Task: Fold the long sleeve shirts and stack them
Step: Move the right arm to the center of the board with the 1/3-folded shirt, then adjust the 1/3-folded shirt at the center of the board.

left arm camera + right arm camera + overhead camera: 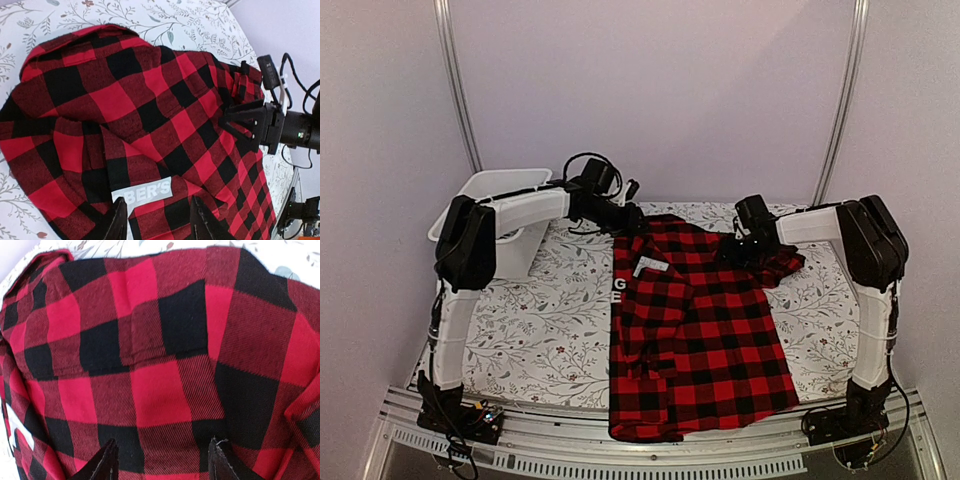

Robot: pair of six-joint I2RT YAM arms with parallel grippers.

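One long sleeve shirt (695,330), red-and-black check, lies spread down the middle of the table, its hem at the near edge. A white lettered tag (650,267) shows by its collar. My left gripper (625,218) hangs over the collar's far left end. In the left wrist view it (159,220) is open, and its fingers straddle the tag (142,192) on the shirt (125,100). My right gripper (740,248) is over the bunched far right shoulder. It (162,462) is open, low over flat check cloth (155,390). No other shirt is in view.
A white plastic bin (495,185) stands at the far left, behind my left arm. The floral table cover (540,320) shows bare on both sides of the shirt. A metal rail (620,455) runs along the near edge. From the left wrist, my right gripper (250,122) shows across the shirt.
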